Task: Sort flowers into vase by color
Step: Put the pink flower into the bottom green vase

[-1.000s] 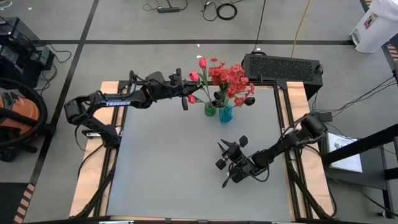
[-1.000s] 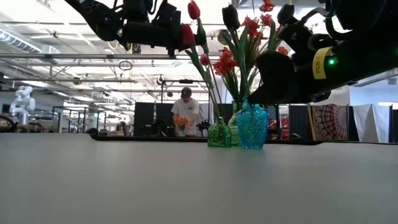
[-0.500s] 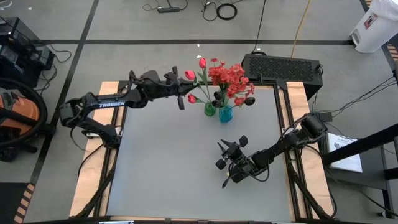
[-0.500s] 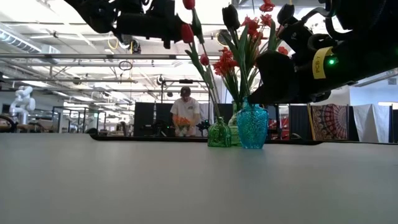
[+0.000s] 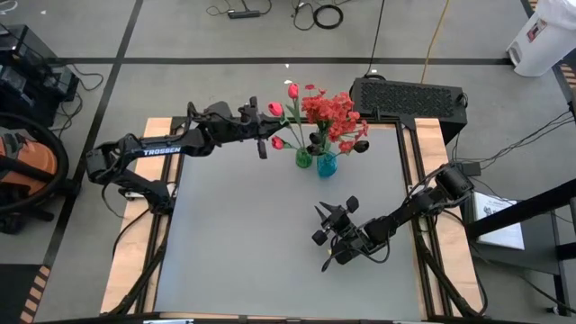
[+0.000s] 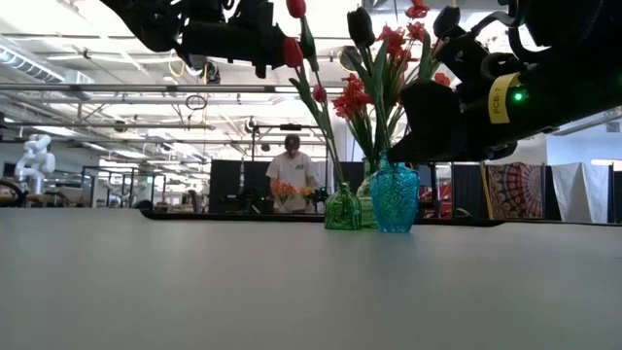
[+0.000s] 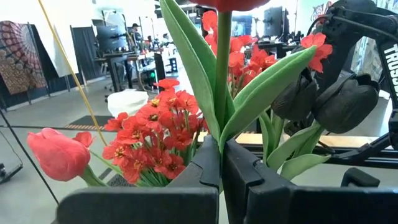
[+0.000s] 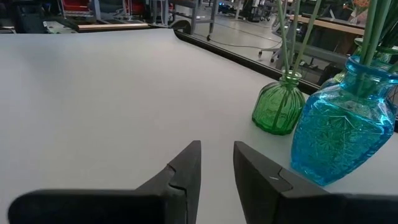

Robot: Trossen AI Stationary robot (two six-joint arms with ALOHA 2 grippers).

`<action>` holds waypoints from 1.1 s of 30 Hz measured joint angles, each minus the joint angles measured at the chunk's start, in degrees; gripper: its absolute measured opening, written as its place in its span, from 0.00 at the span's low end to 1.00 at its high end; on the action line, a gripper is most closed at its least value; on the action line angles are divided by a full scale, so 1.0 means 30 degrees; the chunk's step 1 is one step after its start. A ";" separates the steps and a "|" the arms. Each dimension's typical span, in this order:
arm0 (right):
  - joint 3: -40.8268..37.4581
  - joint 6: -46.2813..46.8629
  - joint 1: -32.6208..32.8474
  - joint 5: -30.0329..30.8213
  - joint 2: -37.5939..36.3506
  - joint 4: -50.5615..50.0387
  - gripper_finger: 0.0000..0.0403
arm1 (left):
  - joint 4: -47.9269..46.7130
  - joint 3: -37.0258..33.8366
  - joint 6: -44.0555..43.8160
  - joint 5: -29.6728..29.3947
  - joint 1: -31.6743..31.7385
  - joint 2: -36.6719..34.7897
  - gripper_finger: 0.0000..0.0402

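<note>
Tulip stem (image 7: 222,74) pinched between the shut fingers of the left gripper (image 7: 221,163), its red bud (image 5: 292,90) up above the green vase (image 5: 304,158). Just beyond those fingers stand the red blossoms (image 7: 152,134) and dark buds (image 7: 323,99); the blue vase (image 5: 327,164) stands beside the green one with a small gap between. Risk, as I judge it: dragging the stem sideways could tip the light green vase or snag the neighbouring leaves. Right gripper (image 8: 216,163) sits low over the table, near both vases, fingers narrowly parted and empty
</note>
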 joint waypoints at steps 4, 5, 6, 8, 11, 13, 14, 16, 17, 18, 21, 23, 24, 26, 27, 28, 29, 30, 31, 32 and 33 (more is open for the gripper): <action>0.0000 0.0000 0.0000 0.0000 0.0000 0.0000 0.21 | 0.0357 -0.0015 -0.0006 -0.0001 0.0000 0.0350 0.00; 0.0000 -0.0002 0.0000 0.0000 0.0000 -0.0004 0.21 | 0.0494 -0.0015 -0.0005 -0.0012 -0.0002 0.0478 0.00; 0.0000 0.0000 0.0000 0.0000 0.0000 0.0000 0.21 | 0.0511 -0.0015 -0.0006 -0.0025 -0.0004 0.0565 0.00; 0.0000 0.0000 0.0000 0.0000 0.0000 0.0000 0.21 | 0.0403 -0.0022 0.0009 -0.0087 0.0000 0.0630 0.00; 0.0000 0.0000 0.0000 0.0000 0.0000 0.0000 0.21 | 0.0476 -0.0022 0.0372 -0.0094 0.0000 0.0651 0.00; 0.0000 0.0000 0.0000 0.0000 0.0000 0.0000 0.21 | 0.0464 -0.0022 0.0358 -0.0100 0.0000 0.0658 0.00; 0.0000 0.0000 0.0000 0.0000 0.0000 0.0000 0.21 | 0.0454 -0.0022 0.0358 -0.0102 0.0000 0.0665 0.00; 0.0000 0.0000 0.0000 0.0000 0.0000 0.0000 0.21 | 0.0442 -0.0022 0.0351 -0.0109 0.0000 0.0665 0.00; 0.0000 0.0000 0.0000 0.0000 0.0000 0.0000 0.21 | 0.0394 -0.0027 0.0356 -0.0109 0.0000 0.0665 0.00; 0.0000 -0.0002 0.0000 0.0000 0.0000 0.0000 0.21 | 0.0336 -0.0022 0.0351 -0.0116 0.0000 0.0665 0.00; 0.0000 0.0000 0.0000 0.0000 0.0000 0.0000 0.21 | 0.0266 -0.0022 0.0351 -0.0117 0.0000 0.0665 0.00; 0.0000 0.0000 0.0000 0.0000 0.0000 0.0000 0.21 | 0.0247 -0.0022 0.0343 -0.0124 0.0000 0.0665 0.00; 0.0000 0.0000 0.0000 0.0000 0.0000 0.0000 0.21 | 0.0236 -0.0022 0.0343 -0.0124 0.0000 0.0665 0.00; 0.0000 0.0000 0.0000 0.0000 0.0000 0.0000 0.21 | 0.0326 -0.0022 0.0351 -0.0124 -0.0001 0.0769 0.00; 0.0000 -0.0005 0.0000 0.0000 0.0000 0.0000 0.21 | 0.0423 -0.0022 0.0350 -0.0125 0.0000 0.0859 0.00; 0.0000 0.0000 0.0000 0.0000 -0.0004 0.0007 0.21 | 0.0337 -0.0022 0.0343 -0.0132 0.0000 0.0907 0.00; 0.0000 -0.0003 0.0000 0.0000 0.0000 0.0002 0.21 | 0.0258 -0.0029 0.0344 -0.0138 0.0000 0.0925 0.00; 0.0000 0.0000 0.0000 0.0000 -0.0007 0.0000 0.21 | 0.0391 -0.0029 0.0354 -0.0138 0.0000 0.1018 0.00; 0.0000 0.0000 0.0000 0.0000 -0.0001 0.0001 0.21 | 0.0611 -0.0018 0.0378 -0.0138 -0.0007 0.1135 0.00; 0.0000 0.0000 0.0000 0.0000 0.0000 0.0007 0.21 | 0.0562 -0.0007 0.0377 -0.0138 -0.0003 0.1181 0.00; 0.0000 0.0000 0.0000 0.0000 0.0000 0.0007 0.21 | 0.0404 -0.0014 0.0380 -0.0142 0.0000 0.1204 0.00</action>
